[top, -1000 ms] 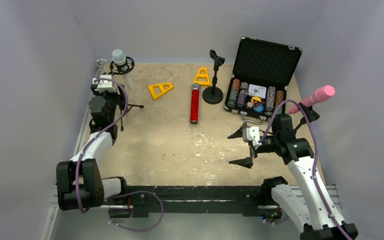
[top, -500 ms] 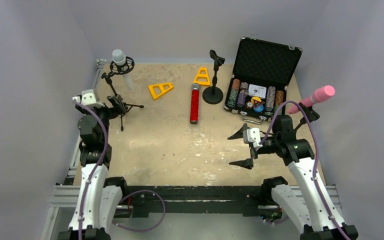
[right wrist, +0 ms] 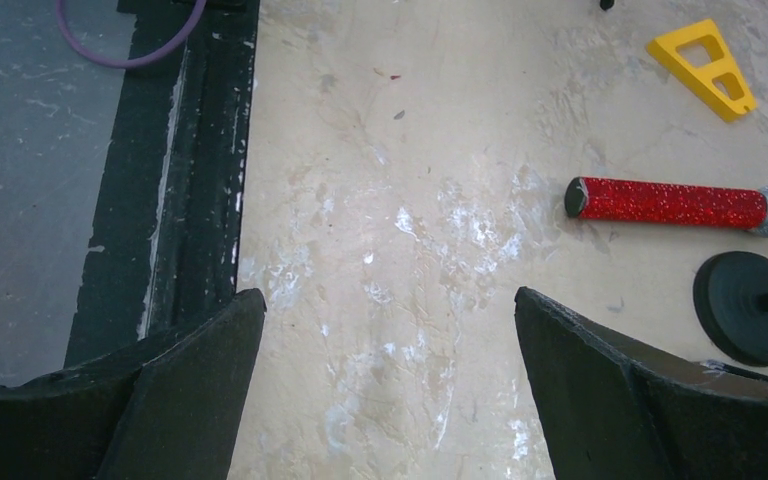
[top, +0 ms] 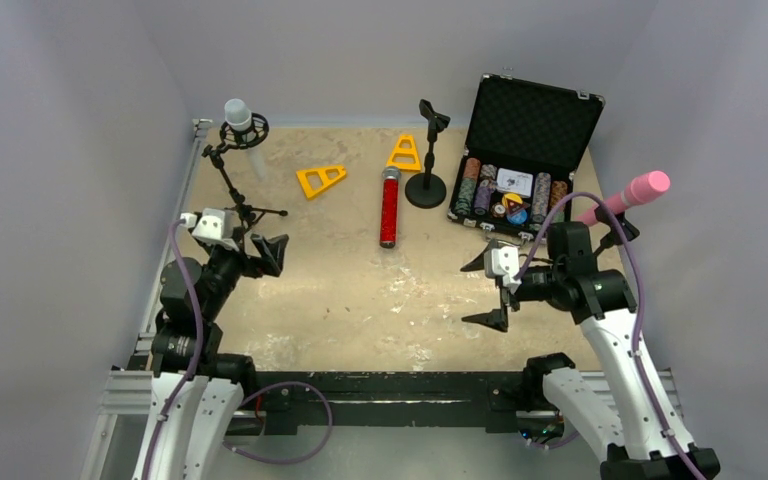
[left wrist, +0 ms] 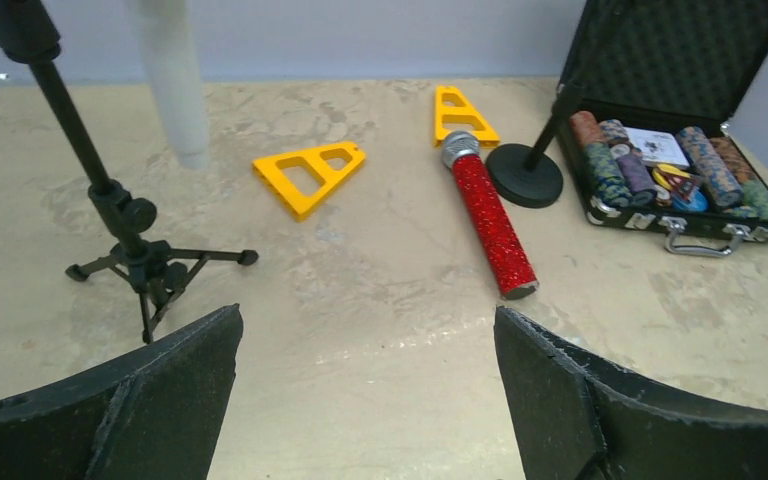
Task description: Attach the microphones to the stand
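The white microphone (top: 238, 119) with a grey mesh head sits upright in the tripod stand (top: 231, 180) at the back left; its white body (left wrist: 172, 80) shows in the left wrist view. The glittery red microphone (top: 390, 208) lies flat mid-table, also in both wrist views (left wrist: 488, 222) (right wrist: 675, 203). Beside it stands an empty round-base stand (top: 427, 160). The pink microphone (top: 628, 195) sits tilted in a stand behind my right arm. My left gripper (top: 260, 258) (left wrist: 367, 312) is open, near the tripod's feet. My right gripper (top: 482, 292) (right wrist: 388, 295) is open over bare table.
An open poker-chip case (top: 520, 160) stands at the back right. Two yellow triangular pieces (top: 321, 179) (top: 405, 152) lie near the red microphone's head. The black base rail (top: 390, 385) runs along the near edge. Grey walls enclose the table.
My left arm has drawn back from the tripod stand toward the near side, its jaws opening wide. My right arm has barely shifted.
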